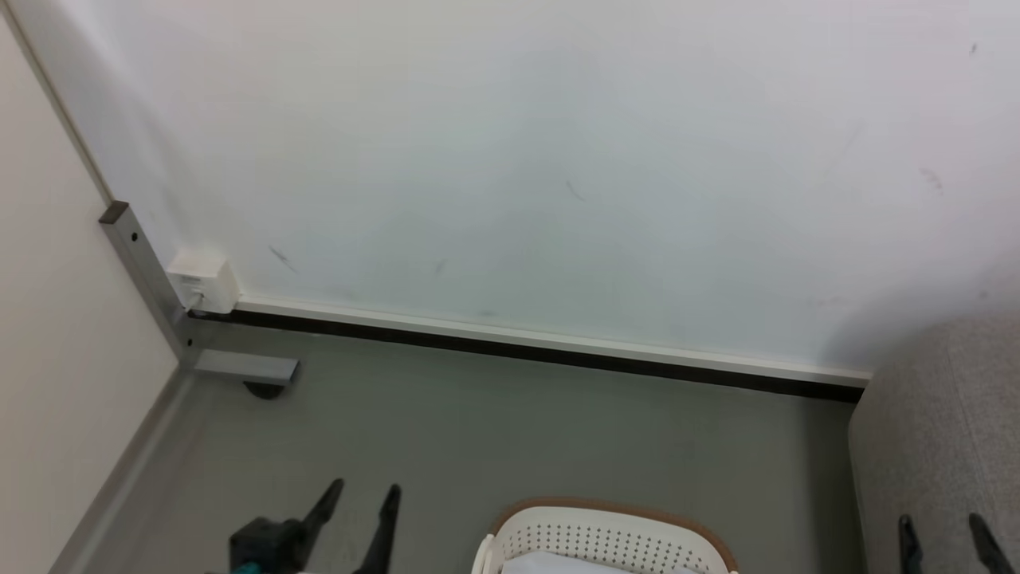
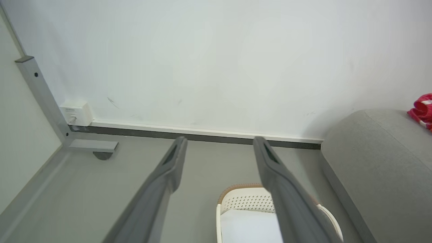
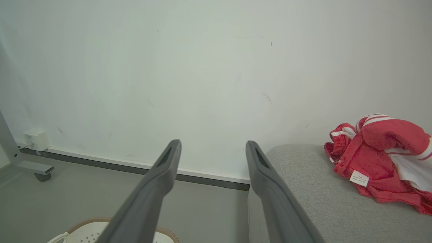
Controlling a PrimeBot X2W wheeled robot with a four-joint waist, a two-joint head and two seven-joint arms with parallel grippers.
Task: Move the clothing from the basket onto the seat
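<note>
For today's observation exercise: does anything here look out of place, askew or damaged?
The red clothing lies crumpled on the seat, label showing, and dark scuffs mark the wall. Nothing looks spilled or broken.

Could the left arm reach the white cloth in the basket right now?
Probably yes: the left gripper is open close beside the basket, whose top is uncovered, and nothing lies over the white cloth.

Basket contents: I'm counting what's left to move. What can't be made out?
Basket: cut by the head view's bottom edge; in the left wrist view a finger of the left gripper covers part, so the pale fabric can't be counted.
Red garment on the seat: cut by the right wrist view's right edge.
Its label: too small to read.
</note>
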